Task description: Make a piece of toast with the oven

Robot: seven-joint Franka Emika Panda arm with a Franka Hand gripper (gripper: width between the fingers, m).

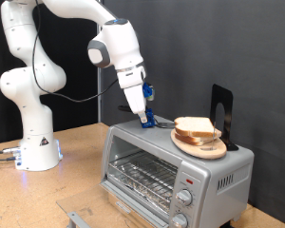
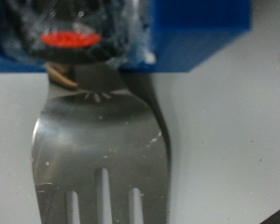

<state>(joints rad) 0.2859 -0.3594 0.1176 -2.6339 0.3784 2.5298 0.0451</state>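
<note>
Toast (image 1: 194, 127): lying on wooden plate (image 1: 205, 146) atop oven (image 1: 171, 163), at about 3 o'clock from gripper (image 1: 143, 120) in exterior view. Not yet in oven; door (image 1: 140, 175) hanging open, rack (image 1: 142, 174) showing bare inside.

Gripper: standing just above oven top, near its back edge. Fingers not resolving in exterior view; open or shut, cannot tell.

Fork (image 2: 101, 154): filling wrist view, tines pointing away from hand, lying over pale surface beneath blue fingers. Whether clamped between fingers, not showing.

Handling, as judgement: toast likely light, soft, crumbly, easily crushed or torn; crust edges firmest for taking hold, or supporting from beneath with fork, avoiding pinching pale centre.
</note>
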